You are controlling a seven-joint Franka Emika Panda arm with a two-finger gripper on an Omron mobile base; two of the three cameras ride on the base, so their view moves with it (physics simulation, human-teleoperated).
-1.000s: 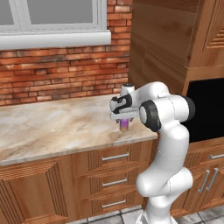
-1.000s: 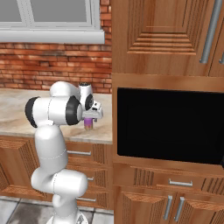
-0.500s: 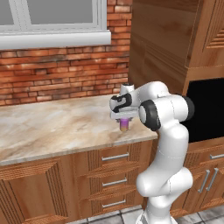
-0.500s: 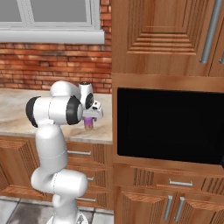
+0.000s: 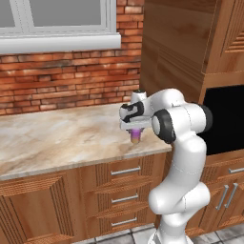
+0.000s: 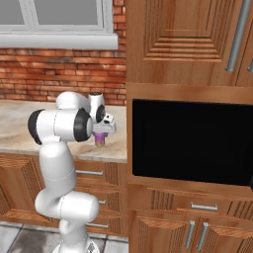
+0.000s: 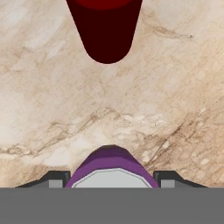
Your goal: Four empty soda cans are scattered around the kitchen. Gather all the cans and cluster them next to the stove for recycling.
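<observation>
Tool (image 7: 112,183) straddles purple can (image 7: 111,164) on marble counter (image 7: 52,96) — grip unclear; dark red can (image 7: 105,26) apart.

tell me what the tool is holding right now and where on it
The tool straddles a small purple can standing on the counter, one fingertip on each side near its top. Whether they already grip it cannot be told.
</observation>
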